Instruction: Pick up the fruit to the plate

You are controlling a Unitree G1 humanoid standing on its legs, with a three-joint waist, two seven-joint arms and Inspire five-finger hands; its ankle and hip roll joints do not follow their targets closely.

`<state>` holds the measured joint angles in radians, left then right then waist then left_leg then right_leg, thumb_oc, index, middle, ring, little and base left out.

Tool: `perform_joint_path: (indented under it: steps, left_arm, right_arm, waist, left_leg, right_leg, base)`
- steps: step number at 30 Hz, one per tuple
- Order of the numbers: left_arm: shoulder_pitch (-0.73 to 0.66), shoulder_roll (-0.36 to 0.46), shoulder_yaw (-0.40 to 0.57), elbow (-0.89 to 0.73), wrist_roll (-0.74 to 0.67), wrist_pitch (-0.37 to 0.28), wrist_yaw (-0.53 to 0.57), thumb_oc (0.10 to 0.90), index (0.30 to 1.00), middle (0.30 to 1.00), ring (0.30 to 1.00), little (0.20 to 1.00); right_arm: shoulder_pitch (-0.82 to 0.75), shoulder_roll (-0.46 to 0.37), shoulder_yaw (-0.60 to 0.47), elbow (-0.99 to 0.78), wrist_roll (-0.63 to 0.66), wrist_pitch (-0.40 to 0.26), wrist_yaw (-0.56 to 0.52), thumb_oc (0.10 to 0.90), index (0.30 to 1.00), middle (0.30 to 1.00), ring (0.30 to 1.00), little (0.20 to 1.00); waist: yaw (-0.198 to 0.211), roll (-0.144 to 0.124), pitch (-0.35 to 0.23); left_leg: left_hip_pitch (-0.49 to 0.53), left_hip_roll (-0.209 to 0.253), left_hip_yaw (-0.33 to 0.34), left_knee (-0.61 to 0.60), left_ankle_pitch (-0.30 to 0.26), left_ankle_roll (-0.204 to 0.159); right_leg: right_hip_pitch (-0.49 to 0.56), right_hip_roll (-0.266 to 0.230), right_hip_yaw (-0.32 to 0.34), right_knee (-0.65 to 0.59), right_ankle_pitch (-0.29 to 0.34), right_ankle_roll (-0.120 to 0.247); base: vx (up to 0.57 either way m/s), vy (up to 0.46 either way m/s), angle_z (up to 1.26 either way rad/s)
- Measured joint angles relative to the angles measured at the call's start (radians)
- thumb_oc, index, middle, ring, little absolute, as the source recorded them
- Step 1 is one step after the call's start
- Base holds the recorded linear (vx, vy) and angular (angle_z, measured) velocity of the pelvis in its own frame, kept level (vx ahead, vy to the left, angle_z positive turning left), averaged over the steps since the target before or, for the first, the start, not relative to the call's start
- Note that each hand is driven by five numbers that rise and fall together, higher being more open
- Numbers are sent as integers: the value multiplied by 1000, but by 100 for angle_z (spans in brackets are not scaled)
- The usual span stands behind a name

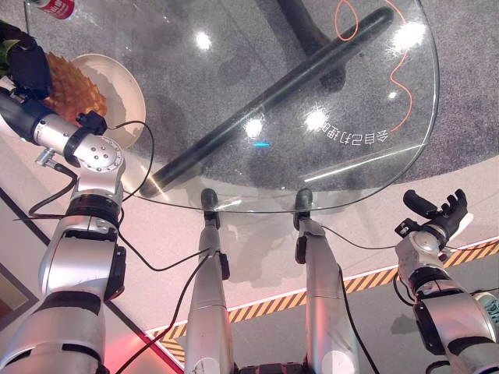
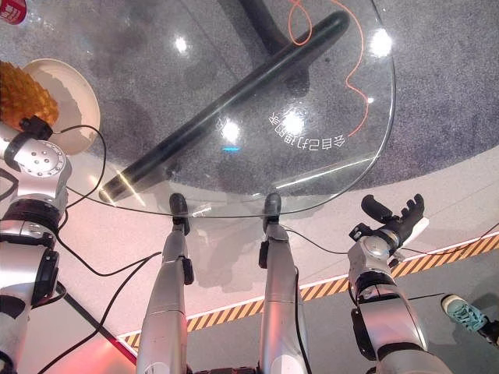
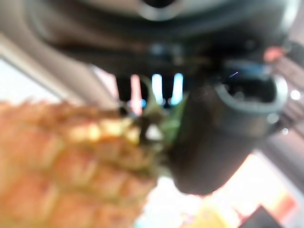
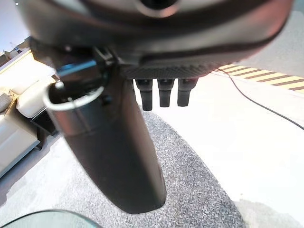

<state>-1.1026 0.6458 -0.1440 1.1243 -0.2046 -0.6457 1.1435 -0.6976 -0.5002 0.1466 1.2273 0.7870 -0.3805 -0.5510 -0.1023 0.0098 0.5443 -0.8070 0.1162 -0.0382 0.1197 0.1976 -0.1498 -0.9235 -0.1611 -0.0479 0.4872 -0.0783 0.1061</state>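
Observation:
A yellow-brown pineapple (image 1: 74, 89) rests over the white plate (image 1: 121, 89) at the far left of the round glass table (image 1: 327, 86). My left hand (image 1: 27, 66) is on the fruit's leafy end, its thumb (image 3: 213, 133) pressed against the pineapple (image 3: 61, 161) in the left wrist view. My right hand (image 1: 437, 210) hangs off the table's near right edge, away from the fruit. Its fingers are spread and hold nothing, and the thumb (image 4: 114, 152) stands straight in the right wrist view.
A red-and-white bottle (image 1: 54, 8) lies at the table's far left edge behind the plate. The table's dark base bar (image 1: 273, 93) and an orange cord (image 1: 401, 86) show through the glass. A person's shoe (image 2: 466, 312) stands on the floor at the right.

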Motion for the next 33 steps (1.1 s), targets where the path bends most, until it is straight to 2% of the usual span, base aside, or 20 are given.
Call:
perform_joint_path:
  steps: [5,26,28,29,30,33]
  left_arm:
    - [-12,0,1,3,-9,-2,0,100,300,300,300,200]
    - [-45,0,3,47,-77,-24,-27,100,300,300,300,200]
    - [-45,0,3,55,-79,-32,-36,254,432,432,432,354]
    - [-45,0,3,55,-80,-34,-39,265,441,441,441,365]
    - [-45,0,3,54,-88,-39,-45,309,479,479,479,409]
    - [-45,0,3,54,-94,-41,-48,306,476,476,476,406]
  right_arm:
    - [-2,14,16,-11,-1,0,2,800,900,900,900,900]
    - [-6,20,18,-29,0,-2,7,800,900,900,900,900]
    - [-6,20,18,-29,0,-2,10,800,900,900,900,900]
    - [-6,20,18,-29,0,-2,11,800,900,900,900,900]
    - [-6,21,18,-29,0,-3,11,800,900,900,900,900]
    - [-6,27,19,-30,0,-6,11,800,900,900,900,900]
  waist:
    - [-2,-25,-1]
    - [-8,-33,-1]
    - [-7,-33,-1]
    - [-7,-34,-1]
    - [-7,-34,-1]
    - [-8,-37,-1]
  left_leg:
    - [-4,2,0,0,0,0]
    - [-18,3,-1,1,0,0]
    - [-18,3,-1,1,0,0]
    - [-18,3,-1,1,0,0]
    - [-18,3,-1,1,0,0]
    - [-18,3,-1,1,0,0]
  right_leg:
    - [-4,2,0,1,0,-1]
    - [-14,3,-2,-1,1,-1]
    - [-14,3,-2,-1,1,-1]
    - [-14,3,-2,-1,1,-1]
    - [-14,3,-2,-1,1,-1]
    - [-14,3,-2,-1,1,-1]
  base:
    - [0,0,0]
    - [0,0,0]
    - [0,0,0]
    - [0,0,0]
    - [0,0,0]
    - [0,0,0]
